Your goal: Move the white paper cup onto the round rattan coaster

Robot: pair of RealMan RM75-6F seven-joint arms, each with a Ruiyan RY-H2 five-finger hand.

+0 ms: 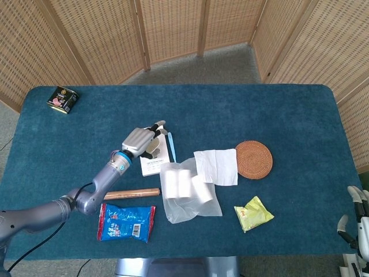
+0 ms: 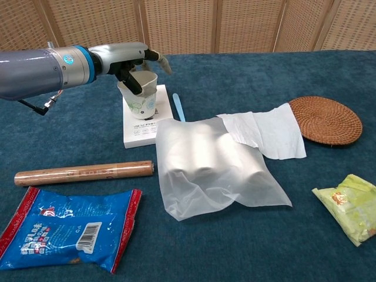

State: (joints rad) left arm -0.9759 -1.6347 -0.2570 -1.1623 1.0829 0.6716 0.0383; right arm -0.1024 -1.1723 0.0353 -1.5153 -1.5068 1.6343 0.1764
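from the head view i see my left robot hand wrapped over the white paper cup, which sits above the white box near table centre. the round rattan coaster lies well apart at 3 o'clock from the cup. my right robot hand shows at the lower right edge; i cannot tell its state.

from the chest view the left robot hand grips the white paper cup, tilted, its base on the white box. the round rattan coaster is bare, beside a white napkin.
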